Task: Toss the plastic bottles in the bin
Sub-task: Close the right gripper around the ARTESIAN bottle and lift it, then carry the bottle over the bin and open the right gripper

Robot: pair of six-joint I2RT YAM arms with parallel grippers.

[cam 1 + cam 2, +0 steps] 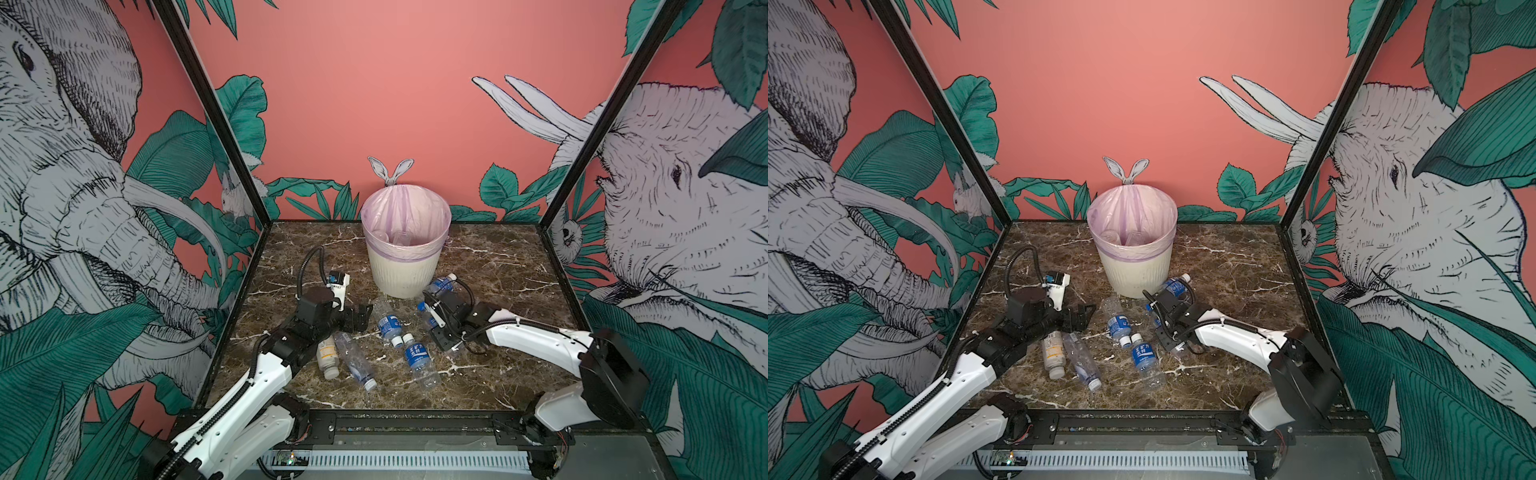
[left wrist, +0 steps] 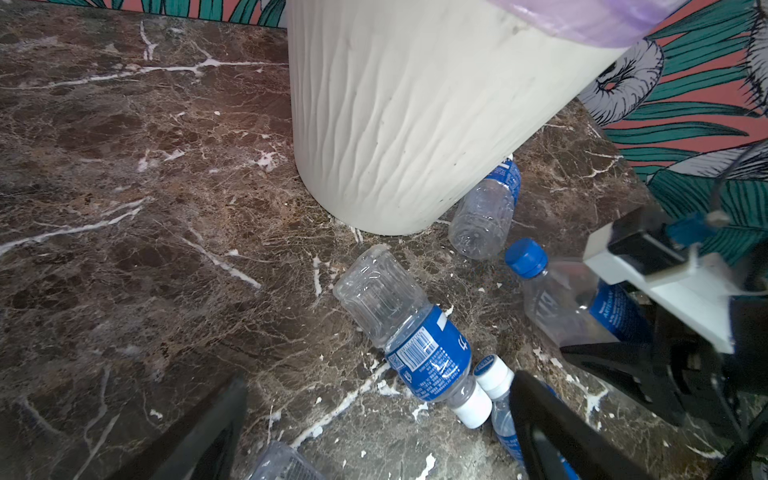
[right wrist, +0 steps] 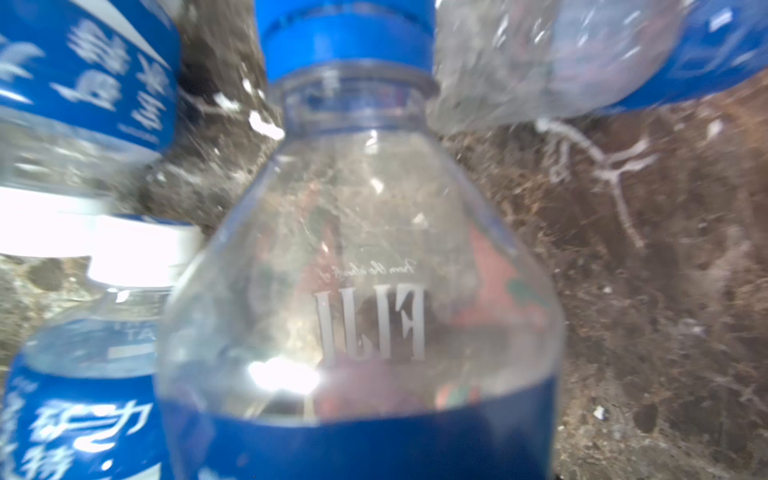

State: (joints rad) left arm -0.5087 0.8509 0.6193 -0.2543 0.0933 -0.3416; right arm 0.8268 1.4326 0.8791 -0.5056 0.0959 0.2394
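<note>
Your right gripper (image 1: 434,320) sits over a blue-capped clear bottle (image 3: 361,270) on the brown veined-marble bench (image 1: 498,291).
Its jaws straddle that smooth bottle; you cannot tell whether they clamp it. Your left gripper (image 1: 362,318) stands released near blue-labelled bottles (image 1: 388,322) lying before the ribbed, tapered cream bin (image 1: 401,274).
</note>
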